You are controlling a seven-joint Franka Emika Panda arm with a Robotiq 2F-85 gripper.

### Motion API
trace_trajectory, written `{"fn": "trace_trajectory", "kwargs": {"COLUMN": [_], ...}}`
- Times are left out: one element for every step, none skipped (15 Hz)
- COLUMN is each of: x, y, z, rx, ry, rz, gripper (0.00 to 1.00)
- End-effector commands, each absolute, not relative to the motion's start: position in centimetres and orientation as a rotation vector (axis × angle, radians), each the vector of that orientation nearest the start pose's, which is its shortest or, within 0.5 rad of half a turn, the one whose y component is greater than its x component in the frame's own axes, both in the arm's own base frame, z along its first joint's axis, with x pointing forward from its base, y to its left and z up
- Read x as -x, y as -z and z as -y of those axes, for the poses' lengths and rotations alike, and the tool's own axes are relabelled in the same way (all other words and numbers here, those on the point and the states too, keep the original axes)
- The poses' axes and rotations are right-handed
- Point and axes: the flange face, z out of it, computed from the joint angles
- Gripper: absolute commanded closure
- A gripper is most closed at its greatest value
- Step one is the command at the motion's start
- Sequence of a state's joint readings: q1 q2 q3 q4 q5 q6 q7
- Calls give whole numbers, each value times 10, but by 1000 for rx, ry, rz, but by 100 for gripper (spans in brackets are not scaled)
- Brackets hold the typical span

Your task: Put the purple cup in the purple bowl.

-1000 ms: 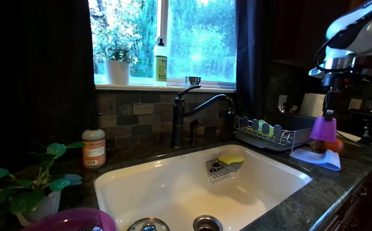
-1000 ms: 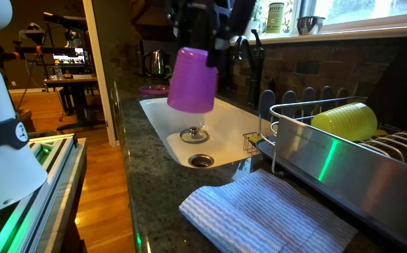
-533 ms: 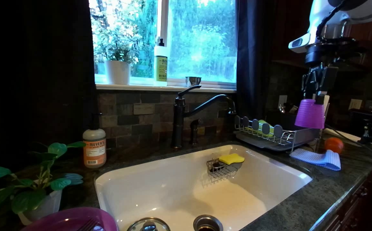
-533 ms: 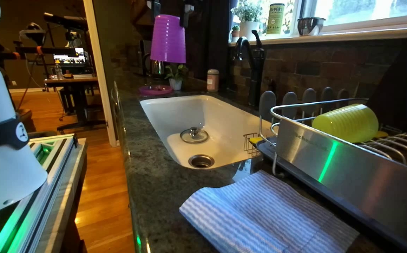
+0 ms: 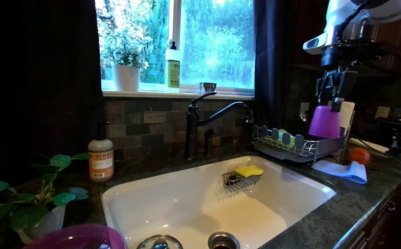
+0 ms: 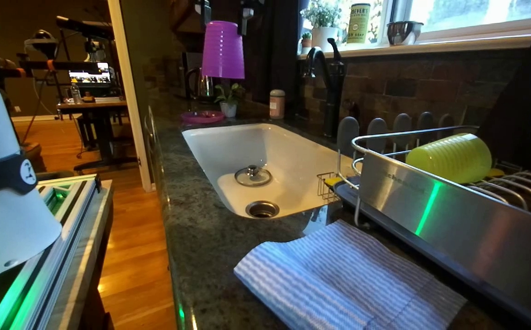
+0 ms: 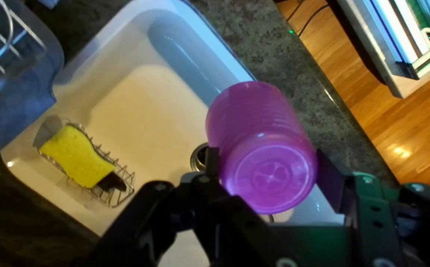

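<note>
One purple cup [image 5: 325, 122], one purple bowl [image 5: 60, 237], two soap bottles [image 5: 101, 160] [image 5: 173, 72].

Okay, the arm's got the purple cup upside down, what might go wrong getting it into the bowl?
The fingers pinch the purple cup near its narrow base, so it might slip, perhaps into the sink. If released upside down, it may land crooked on the fork in the purple bowl. The plant beside the bowl could get bumped.

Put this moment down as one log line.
tool: closed on purple cup; cup: upside down, aloft; purple bowl: on counter beside sink; status: cup not yet in bowl
</note>
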State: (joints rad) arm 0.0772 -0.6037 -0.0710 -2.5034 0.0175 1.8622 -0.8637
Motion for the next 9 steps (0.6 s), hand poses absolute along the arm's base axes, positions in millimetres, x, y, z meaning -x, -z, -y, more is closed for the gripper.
{"fn": "trace_trajectory", "kwargs": {"x": [-390, -394, -398, -401, -404, -405, -404, -403, -405], "y": [-485, -481, -478, -471, -468, -464, -462, -458, -457], "z": [-93, -120, -149, -178, -206, -235, -264, -292, -318], "rx": [2652, 2600, 2549, 2492, 2437, 2382, 2329, 2269, 2210], "ry": [-2, -10, -19, -21, -21, -22, -23, -20, -23], "rz": [1593, 1672, 1752, 1827, 1897, 1968, 2042, 2115, 2181], "gripper": [60, 60, 60, 60, 60, 60, 60, 60, 60]}}
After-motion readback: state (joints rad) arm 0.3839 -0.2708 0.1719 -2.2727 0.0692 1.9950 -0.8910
